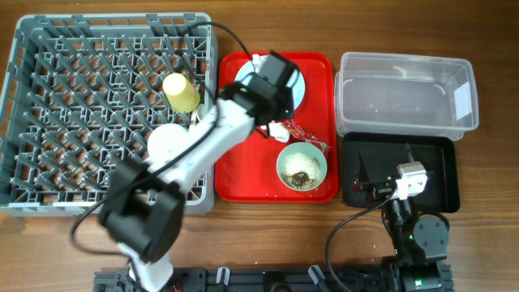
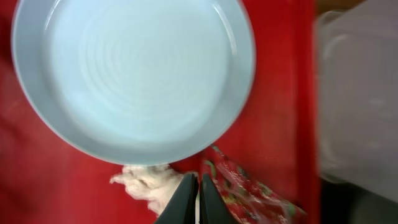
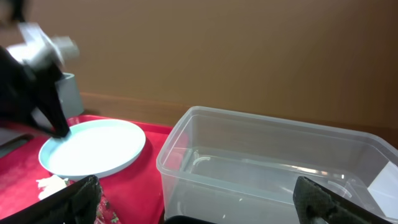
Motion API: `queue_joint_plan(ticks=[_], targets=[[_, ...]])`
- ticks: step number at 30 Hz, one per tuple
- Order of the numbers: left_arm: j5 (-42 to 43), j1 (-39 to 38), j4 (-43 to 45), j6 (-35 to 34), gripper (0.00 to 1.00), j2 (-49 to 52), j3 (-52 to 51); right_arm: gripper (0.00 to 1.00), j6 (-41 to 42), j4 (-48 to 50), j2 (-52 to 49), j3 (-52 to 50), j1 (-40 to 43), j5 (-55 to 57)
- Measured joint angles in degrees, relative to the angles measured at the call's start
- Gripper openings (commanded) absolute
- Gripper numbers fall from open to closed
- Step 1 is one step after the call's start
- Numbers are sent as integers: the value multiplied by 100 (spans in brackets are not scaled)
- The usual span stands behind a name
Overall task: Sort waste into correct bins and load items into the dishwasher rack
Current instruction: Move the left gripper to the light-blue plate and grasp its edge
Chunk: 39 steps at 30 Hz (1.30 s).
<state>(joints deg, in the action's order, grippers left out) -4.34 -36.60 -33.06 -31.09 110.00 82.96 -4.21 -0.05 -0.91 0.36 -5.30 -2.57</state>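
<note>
The light blue plate (image 2: 134, 74) lies on the red tray, mostly covered by my left wrist in the overhead view. Just in front of it lie the crumpled white tissue (image 2: 146, 183) and the shiny red wrapper (image 2: 245, 190). My left gripper (image 2: 198, 198) is shut, its tips pointing down between the two, and nothing shows between the fingers. A pale bowl (image 1: 302, 166) with rice and brown scraps sits on the tray's near right. My right gripper (image 3: 199, 205) is open over the black tray (image 1: 442, 174), facing the clear tub (image 3: 273, 168). The yellow cup (image 1: 181, 91) stands in the grey rack (image 1: 49, 89).
The red serving tray (image 1: 243, 174) lies between the rack and the bins. A pale round item (image 1: 166, 142) sits in the rack beside my left arm. The clear tub (image 1: 405, 89) stands behind the black tray. The white piece (image 1: 258, 58) at the red tray's far edge is part of my left gripper.
</note>
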Motion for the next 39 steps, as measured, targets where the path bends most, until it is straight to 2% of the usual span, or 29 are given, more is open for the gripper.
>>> queue_joint_plan(ticks=[4,8,18,24,28,30,35,39], targets=[[-402,-2,140,0,4,782,0,100,0,-2,0,0,0,0],[-492,24,-22,0,4,1025,-2,100,0,0,0,0,0,0],[350,22,-173,0,4,940,4,100,0,0,0,0,0,0],[509,22,-83,2,4,166,4,100,0,-2,0,0,0,0],[-13,22,59,9,8,-380,7,100,0,0,0,0,0,0],[-522,22,4,28,19,-426,24,100,0,0,0,0,0,0],[-1303,81,-365,48,29,-415,26,100,0,0,0,0,0,0],[-1451,260,-426,44,27,-396,26,100,0,-2,0,0,0,0]])
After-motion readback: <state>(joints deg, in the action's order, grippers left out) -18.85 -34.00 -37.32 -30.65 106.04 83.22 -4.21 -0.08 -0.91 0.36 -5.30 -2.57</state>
